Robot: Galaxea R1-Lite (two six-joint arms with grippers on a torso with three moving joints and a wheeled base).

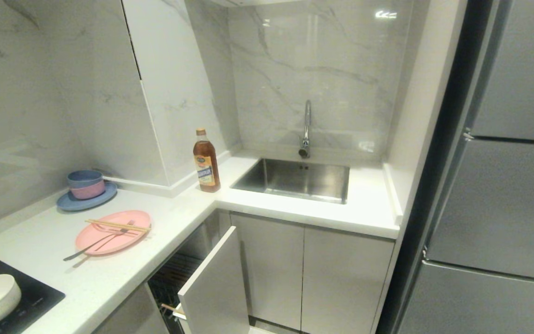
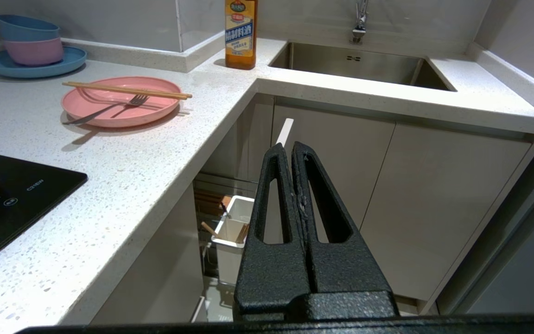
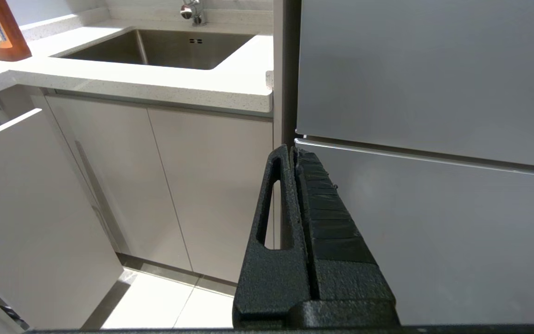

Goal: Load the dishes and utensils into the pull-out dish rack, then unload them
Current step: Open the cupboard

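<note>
On the bench (image 1: 123,273), the pink plate (image 1: 113,231) carries the chopsticks (image 1: 117,225) and fork (image 1: 95,242), staged for loading. The dish rack (image 1: 202,283) stands pulled out below. Left tool (image 2: 289,147) and right tool (image 3: 292,150) are clenched, empty.

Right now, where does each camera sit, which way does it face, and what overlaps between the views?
Head view: up on the head, looking down into the counter corner at the pink plate, sink and open pull-out dish rack; no arm shows.
Left wrist view: behind the shut left gripper, facing the rack's utensil cups.
Right wrist view: behind the shut right gripper, facing the fridge.
All three share the sink and brown bottle.
</note>
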